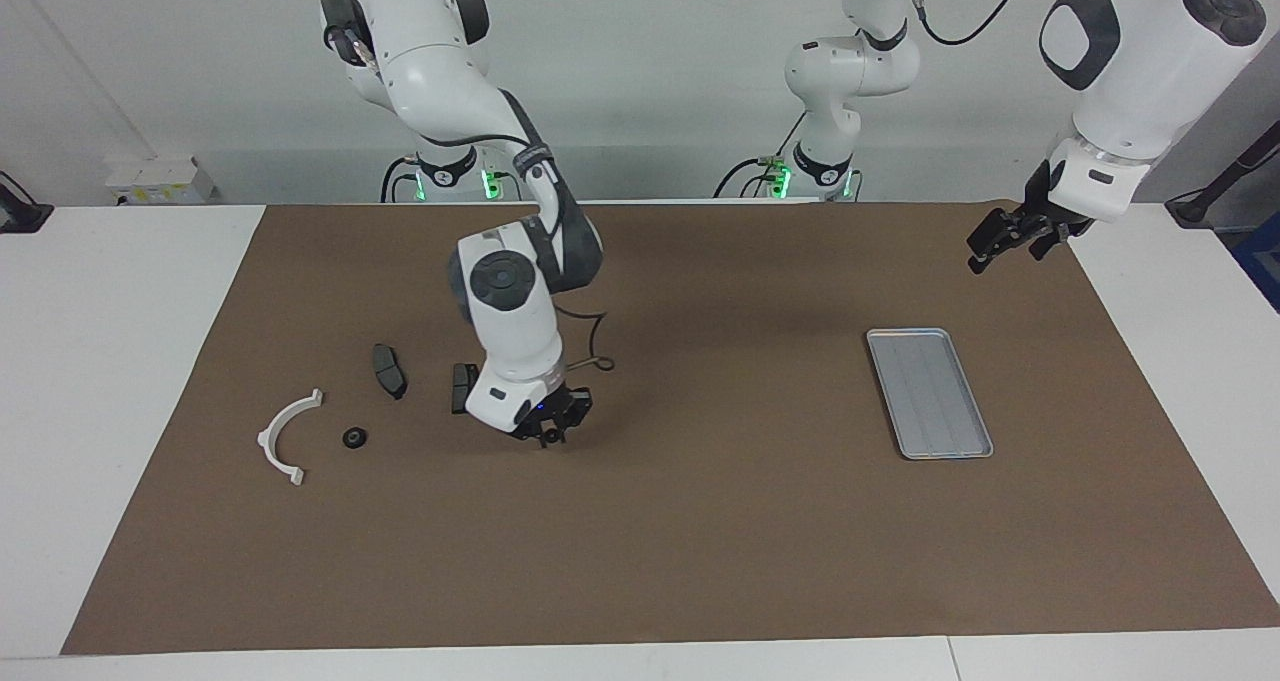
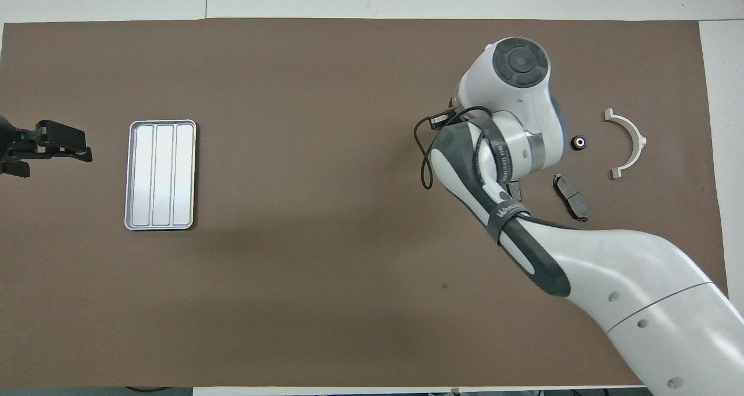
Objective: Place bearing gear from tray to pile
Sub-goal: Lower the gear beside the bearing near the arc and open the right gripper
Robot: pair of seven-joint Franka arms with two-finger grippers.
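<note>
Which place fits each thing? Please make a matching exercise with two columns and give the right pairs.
Things:
1. tray
2. bracket
3. small black gear
4. left pincer

Places:
A. on the mat beside the bracket, toward the right arm's end of the table
B. raised over the mat's edge, at the left arm's end
C. flat on the mat, toward the left arm's end, nothing in it
D. outermost part at the right arm's end of the mat

Pairs: 1-C, 2-D, 3-A, 4-B
</note>
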